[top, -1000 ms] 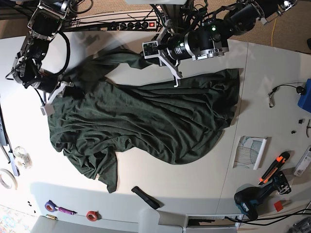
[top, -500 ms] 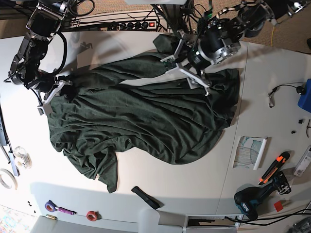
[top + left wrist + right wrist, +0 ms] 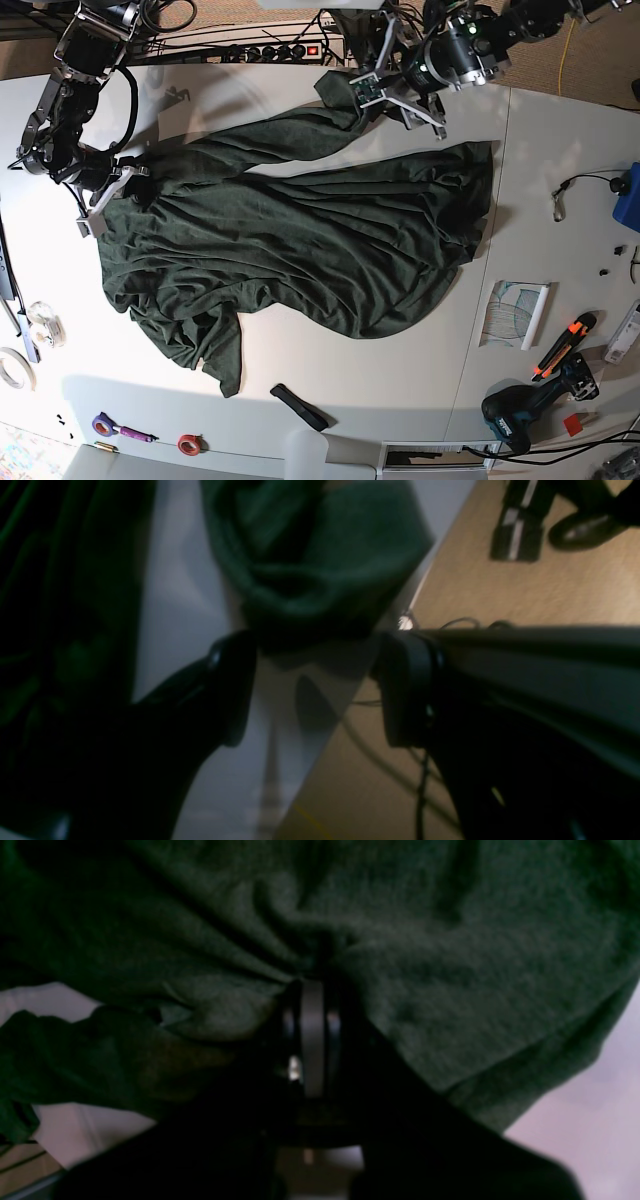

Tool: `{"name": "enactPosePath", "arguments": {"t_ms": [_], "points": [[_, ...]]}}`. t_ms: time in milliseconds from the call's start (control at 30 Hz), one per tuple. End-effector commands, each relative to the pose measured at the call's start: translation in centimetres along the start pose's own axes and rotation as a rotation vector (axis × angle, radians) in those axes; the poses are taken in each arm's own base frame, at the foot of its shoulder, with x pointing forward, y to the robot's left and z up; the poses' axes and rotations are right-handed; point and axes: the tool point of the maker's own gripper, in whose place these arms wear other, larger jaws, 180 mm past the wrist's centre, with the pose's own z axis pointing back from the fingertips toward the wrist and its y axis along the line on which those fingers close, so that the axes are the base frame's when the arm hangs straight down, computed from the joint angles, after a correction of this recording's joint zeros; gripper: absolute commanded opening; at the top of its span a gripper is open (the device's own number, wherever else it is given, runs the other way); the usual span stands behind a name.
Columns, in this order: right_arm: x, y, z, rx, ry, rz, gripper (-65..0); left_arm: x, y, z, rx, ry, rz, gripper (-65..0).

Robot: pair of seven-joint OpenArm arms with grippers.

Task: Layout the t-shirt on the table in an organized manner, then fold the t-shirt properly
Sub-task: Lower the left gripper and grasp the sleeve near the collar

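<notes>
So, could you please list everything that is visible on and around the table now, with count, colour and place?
t-shirt: one, dark green, spread wrinkled across the middle of the table
table: one, white, under everything
strip: one, black, near the front edge
tape roll: one, red, front left
drill: one, teal and black, front right
cutter: one, orange and black, just behind the drill
box: one, blue, right edge, partly cut off
power strip: one, white with black sockets, beyond the far edge
left gripper: one, dark, open, at the shirt's far corner
right gripper: one, dark, shut on the t-shirt's left side
</notes>
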Motion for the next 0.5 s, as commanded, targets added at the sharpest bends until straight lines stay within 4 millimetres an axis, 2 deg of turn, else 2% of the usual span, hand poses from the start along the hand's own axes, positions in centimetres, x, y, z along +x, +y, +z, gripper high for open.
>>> {"name": "enactPosePath", "arguments": {"t_ms": [0,133,267,367,467], "points": [[0.5,-0.8,0.6,-0.033,0.008,0.019,-65.0,0.9,0.0,0.2,-0.003,-0.038,0.004,-28.1],[0.5,-0.8,0.6,-0.034,0.008,0.019,-65.0,1.4,-0.6,-0.6,-0.03,-0.048,0.024,-29.5],[0.5,-0.8,0.6,-0.033,0.008,0.019,-65.0,2.3,-0.8,-0.8,-0.033,-0.079,0.033,-35.0],[0.5,-0.8,0.6,-0.033,0.008,0.019,-65.0,2.0,-0.5,-0.9,-0.016,-0.068,0.021,-35.2],[0.5,-0.8,0.6,-0.033,0.007,0.018,-65.0,0.8,-0.4,-1.7,-0.013,-0.032,0.031,-35.3]]}}
